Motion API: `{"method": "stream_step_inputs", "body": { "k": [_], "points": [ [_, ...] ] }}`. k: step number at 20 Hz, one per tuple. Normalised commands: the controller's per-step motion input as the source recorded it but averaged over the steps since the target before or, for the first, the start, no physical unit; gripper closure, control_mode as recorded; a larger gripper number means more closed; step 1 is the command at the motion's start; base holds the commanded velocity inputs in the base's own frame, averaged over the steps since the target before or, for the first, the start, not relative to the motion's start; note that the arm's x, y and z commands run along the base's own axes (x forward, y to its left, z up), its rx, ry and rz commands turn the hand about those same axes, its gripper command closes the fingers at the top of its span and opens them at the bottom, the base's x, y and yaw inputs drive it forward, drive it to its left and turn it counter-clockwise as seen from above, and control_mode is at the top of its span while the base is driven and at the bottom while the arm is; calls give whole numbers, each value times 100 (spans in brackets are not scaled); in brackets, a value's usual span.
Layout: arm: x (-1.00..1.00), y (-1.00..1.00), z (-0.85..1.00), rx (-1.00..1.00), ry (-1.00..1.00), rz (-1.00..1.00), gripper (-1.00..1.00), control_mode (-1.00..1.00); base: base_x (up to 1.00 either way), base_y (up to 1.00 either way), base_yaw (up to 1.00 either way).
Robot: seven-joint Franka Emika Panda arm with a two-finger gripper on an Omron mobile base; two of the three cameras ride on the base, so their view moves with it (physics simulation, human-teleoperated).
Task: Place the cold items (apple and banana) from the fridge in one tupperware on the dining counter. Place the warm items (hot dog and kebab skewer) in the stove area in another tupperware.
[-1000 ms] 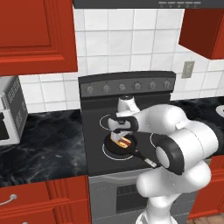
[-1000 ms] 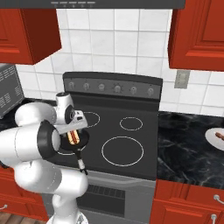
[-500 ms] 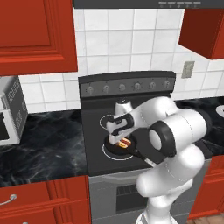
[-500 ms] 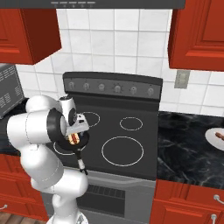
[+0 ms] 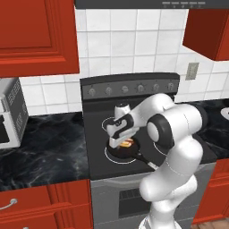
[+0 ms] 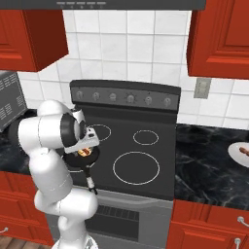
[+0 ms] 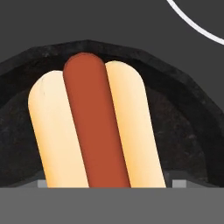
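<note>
A hot dog (image 7: 96,127) in a pale bun lies in a black pan (image 7: 183,105) on the stove's front left burner. My gripper (image 7: 109,183) hangs straight down over it, very close, with the jaws apart on either side of the bun and nothing gripped. From the base cameras the hand (image 5: 121,139) (image 6: 86,145) covers part of the hot dog (image 5: 128,143) (image 6: 84,152) inside the pan (image 5: 120,153) (image 6: 77,160). A white plate (image 6: 239,154) with a small brownish item rests on the counter far right; I cannot tell what the item is.
The pan's handle (image 5: 147,162) (image 6: 90,184) points toward the stove's front edge. A microwave (image 5: 9,116) (image 6: 12,97) stands on the black counter to the left. Red cabinets hang above both sides, and the control knobs (image 6: 129,98) line the stove's back.
The arm has folded in and the hand has come down onto the pan, close over the hot dog. The pan has not moved, but the hot dog has shifted and turned in it.
</note>
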Motion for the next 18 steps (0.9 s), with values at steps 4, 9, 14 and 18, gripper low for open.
{"method": "stream_step_inputs", "body": {
  "k": [4, 9, 14, 18],
  "points": [
    [-4, 2, -11, -1, 0, 0, 100, -100, 0, 0, 0],
    [-58, -5, 56, 1, -11, 0, 100, -100, 0, 0, 0],
    [-65, -12, 90, 5, -8, -3, 100, -100, 0, 0, 0],
    [-55, -21, 92, 1, -4, -3, 100, -100, 0, 0, 0]
  ]
}}
